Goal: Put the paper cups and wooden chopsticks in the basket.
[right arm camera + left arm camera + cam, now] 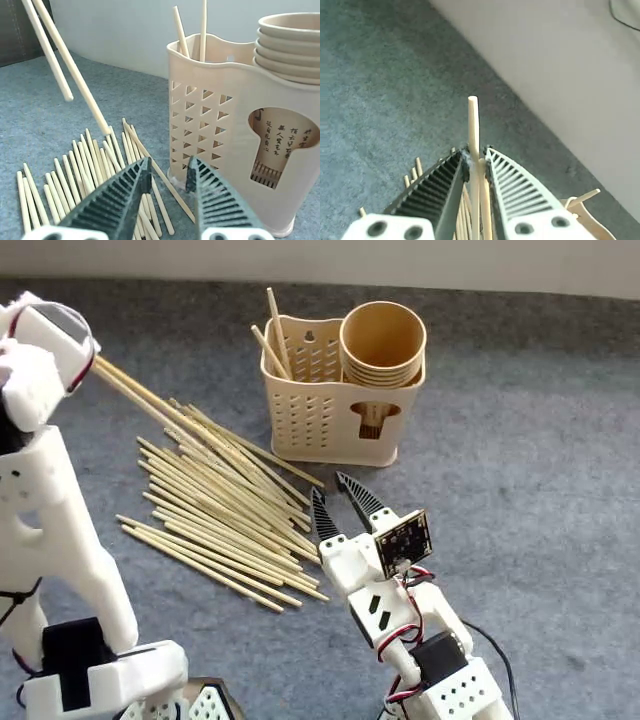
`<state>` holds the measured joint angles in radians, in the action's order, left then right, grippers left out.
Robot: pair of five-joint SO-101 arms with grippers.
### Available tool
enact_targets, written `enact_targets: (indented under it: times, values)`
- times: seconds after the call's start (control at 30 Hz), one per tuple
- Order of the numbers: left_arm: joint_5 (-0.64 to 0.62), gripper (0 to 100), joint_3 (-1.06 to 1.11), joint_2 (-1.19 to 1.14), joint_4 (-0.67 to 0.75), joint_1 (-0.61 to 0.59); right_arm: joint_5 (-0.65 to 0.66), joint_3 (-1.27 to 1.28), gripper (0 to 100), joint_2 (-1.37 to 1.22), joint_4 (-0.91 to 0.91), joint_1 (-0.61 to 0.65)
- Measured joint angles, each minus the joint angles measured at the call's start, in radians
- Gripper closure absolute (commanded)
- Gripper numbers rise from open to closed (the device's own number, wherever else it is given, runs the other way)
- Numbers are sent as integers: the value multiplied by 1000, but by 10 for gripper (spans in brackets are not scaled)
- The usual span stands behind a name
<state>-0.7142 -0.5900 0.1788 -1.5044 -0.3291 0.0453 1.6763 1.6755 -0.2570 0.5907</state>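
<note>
Left gripper [476, 165]: clamped on what look like two wooden chopsticks [473, 125], with one stick end jutting past the fingertips. In the high view this held pair [130, 388] hangs tilted at far left, off the table, with its lower ends free above the pile.

Right gripper [340, 505]: jaws apart, nothing between them. It sits low, just near-side of the basket [320, 420] and at the right edge of the loose chopstick pile [220, 520].

Basket stands at far centre. The stack of paper cups [383, 340] is already seated in its right compartment. Two chopsticks [275, 340] lean upright in the left compartment. The pile lies fanned flat on the grey mat, left of centre.

Judgement:
- The cup part looks done, and most of the chopsticks remain on the mat.
- The sticks are light, stiff, smooth and round. They will likely roll on the mat and pivot or slip within a pinch.
- A hold near one end lets the free length swing. A hold closer to the middle should keep a stick steadier, but then it needs tipping upright to enter the compartment.
- Gripped as a pair, the two sticks may scissor apart.
- The left compartment opening is narrow and the sticks already in it lean, so the lower tips should go in first, away from the leaning sticks.
- The basket is light and a sideways knock could shift it.
</note>
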Motion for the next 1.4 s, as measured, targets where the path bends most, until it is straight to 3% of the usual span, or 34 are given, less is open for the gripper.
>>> enact_targets:
  times: [0.7,1.13,1.4]
  values:
    - [0,995,-18,-11,543,183,0,0,868,0,0,0]
    - [3,995,-18,-129,684,199,0,0,868,0,0,0]
    - [109,995,-18,-146,689,288,0,0,868,0,0,0]
